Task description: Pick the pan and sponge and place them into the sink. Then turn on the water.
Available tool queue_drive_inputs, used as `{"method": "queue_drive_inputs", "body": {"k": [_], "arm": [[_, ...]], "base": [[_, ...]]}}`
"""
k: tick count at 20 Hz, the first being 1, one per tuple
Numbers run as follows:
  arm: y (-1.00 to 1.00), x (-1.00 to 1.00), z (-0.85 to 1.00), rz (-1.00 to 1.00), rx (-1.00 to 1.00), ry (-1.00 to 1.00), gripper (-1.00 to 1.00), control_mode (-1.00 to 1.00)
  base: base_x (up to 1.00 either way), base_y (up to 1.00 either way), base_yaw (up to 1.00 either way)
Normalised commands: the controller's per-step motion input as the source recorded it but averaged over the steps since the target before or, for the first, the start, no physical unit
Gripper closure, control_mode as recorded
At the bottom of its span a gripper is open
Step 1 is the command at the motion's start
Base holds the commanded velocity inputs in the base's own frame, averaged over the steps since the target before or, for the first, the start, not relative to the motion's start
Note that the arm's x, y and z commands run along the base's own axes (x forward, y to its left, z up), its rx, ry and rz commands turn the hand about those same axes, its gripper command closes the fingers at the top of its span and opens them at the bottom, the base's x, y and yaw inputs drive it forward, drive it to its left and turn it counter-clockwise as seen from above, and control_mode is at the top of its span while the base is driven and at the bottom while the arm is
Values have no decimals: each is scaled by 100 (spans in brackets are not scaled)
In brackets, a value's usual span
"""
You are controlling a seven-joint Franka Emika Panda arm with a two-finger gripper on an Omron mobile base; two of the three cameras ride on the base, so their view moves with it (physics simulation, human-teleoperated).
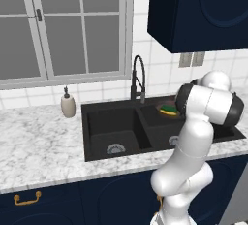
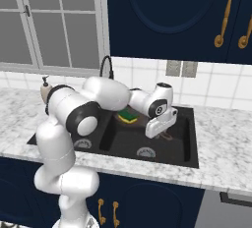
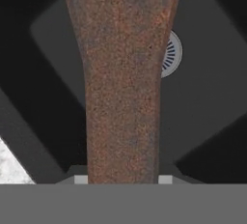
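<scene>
In the hand view the pan's rusty brown handle (image 3: 123, 73) runs up the middle of the picture, and my gripper (image 3: 123, 179) is shut on it. Below the handle lies a black basin of the sink (image 3: 212, 97) with its silver drain (image 3: 171, 54). Seen from the right base, the gripper (image 2: 156, 129) hangs low over the right basin of the sink (image 2: 194, 146), and the pan's round part shows under the sponge. The green and yellow sponge (image 2: 128, 116) (image 1: 169, 108) lies in the pan, left of the hand. No water runs from the black faucet (image 1: 138, 76).
A soap dispenser (image 1: 68, 105) stands on the marble counter (image 1: 38, 146) left of the sink. A dark blue wall cabinet (image 1: 198, 10) hangs above the right side. A window (image 1: 63, 25) is behind the counter.
</scene>
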Motion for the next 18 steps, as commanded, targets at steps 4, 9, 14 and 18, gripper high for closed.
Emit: {"method": "queue_drive_inputs", "body": {"k": [4, 9, 14, 18], "arm": [[0, 1, -15, 9, 1, 0, 100, -100], [0, 8, -28, 9, 0, 2, 100, -100], [0, 24, -40, 6, 1, 6, 100, -100], [0, 28, -26, 0, 0, 4, 100, -100]], "base": [[0, 0, 0], [0, 0, 0], [0, 0, 0], [0, 0, 0]]}}
